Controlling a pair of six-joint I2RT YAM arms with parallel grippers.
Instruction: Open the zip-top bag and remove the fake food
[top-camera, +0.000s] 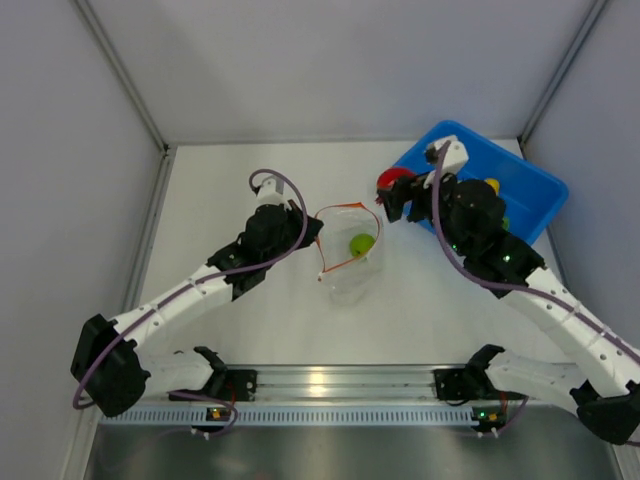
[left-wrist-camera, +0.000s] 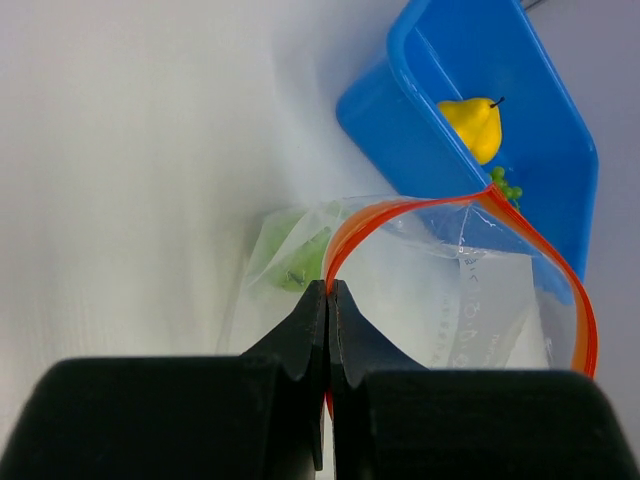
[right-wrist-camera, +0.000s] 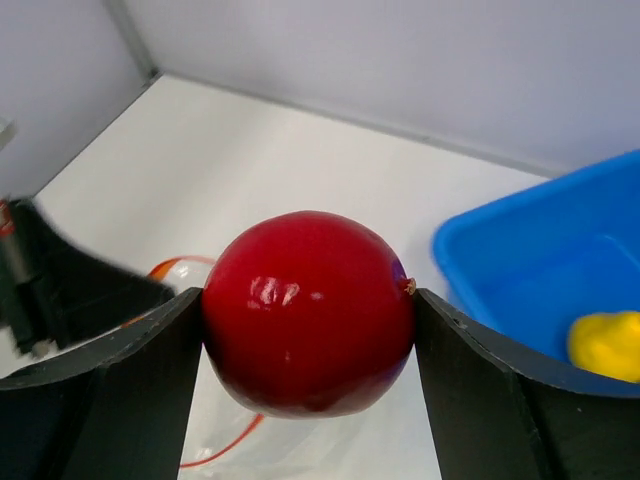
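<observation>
Left tool (left-wrist-camera: 328, 300) clenched on orange strip of open zip-top bag (top-camera: 352, 268) at centre of bench (top-camera: 220, 190), green fruit (top-camera: 362, 243) inside; right tool (right-wrist-camera: 308, 345) grasping red apple (right-wrist-camera: 300, 300) at left edge of blue bin (top-camera: 535, 190).

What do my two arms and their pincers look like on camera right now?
The left arm and right arm both have white link shells, black joints and a purple cable running alongside. Small green lights show on the right arm's black part. The left pincer and right pincer each have two flat matte-black fingers.
</observation>
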